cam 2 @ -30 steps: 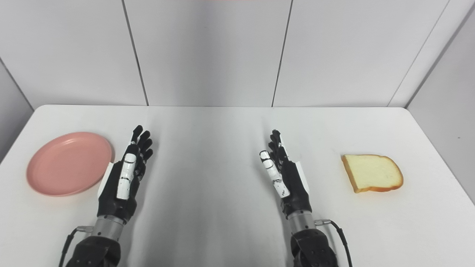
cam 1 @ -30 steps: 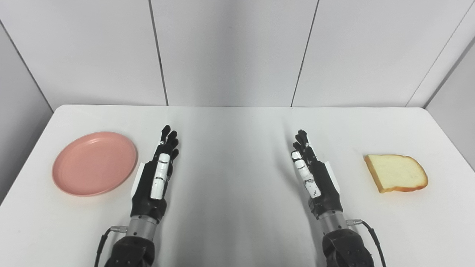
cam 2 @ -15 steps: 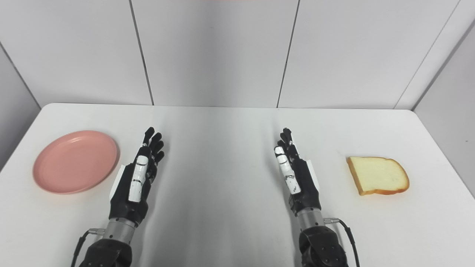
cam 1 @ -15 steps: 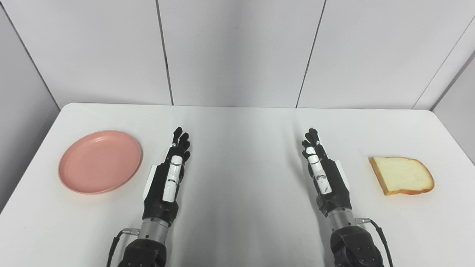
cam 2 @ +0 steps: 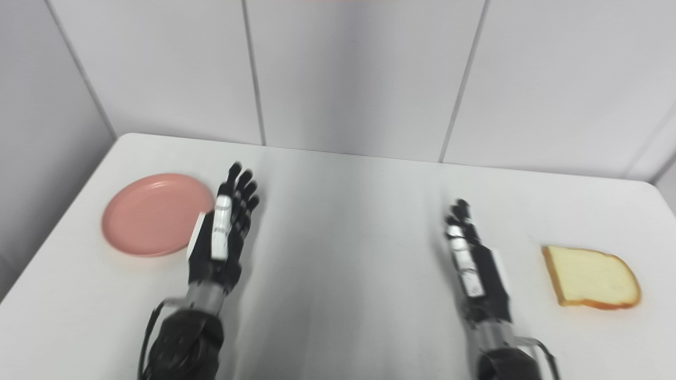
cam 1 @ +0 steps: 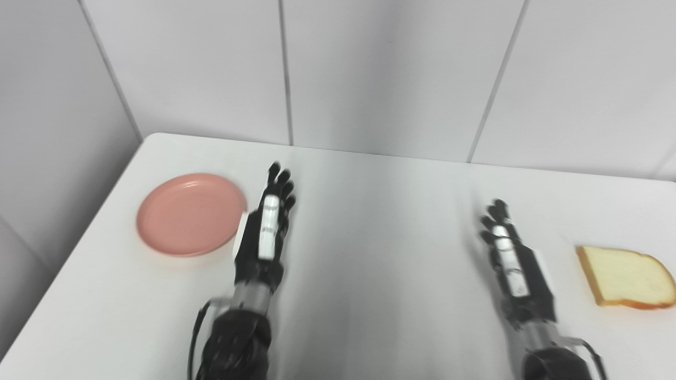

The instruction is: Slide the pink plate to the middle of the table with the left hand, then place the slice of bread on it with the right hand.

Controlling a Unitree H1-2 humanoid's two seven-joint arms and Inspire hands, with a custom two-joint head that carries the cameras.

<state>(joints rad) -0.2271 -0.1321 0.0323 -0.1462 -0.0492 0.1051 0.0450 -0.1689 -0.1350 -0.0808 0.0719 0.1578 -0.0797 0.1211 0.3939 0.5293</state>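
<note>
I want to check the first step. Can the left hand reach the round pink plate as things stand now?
Probably yes. The open left hand is right beside the round pink plate, and nothing lies between them.

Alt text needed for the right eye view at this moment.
Two black robot hands, left hand and right hand, are open above a white table, holding nothing. An empty pink plate lies beside the left hand; a slice of bread lies at far right.

Readable text: you find none on the plate (cam 1: 189,214), bread (cam 1: 626,276), hands or table (cam 1: 380,274).
</note>
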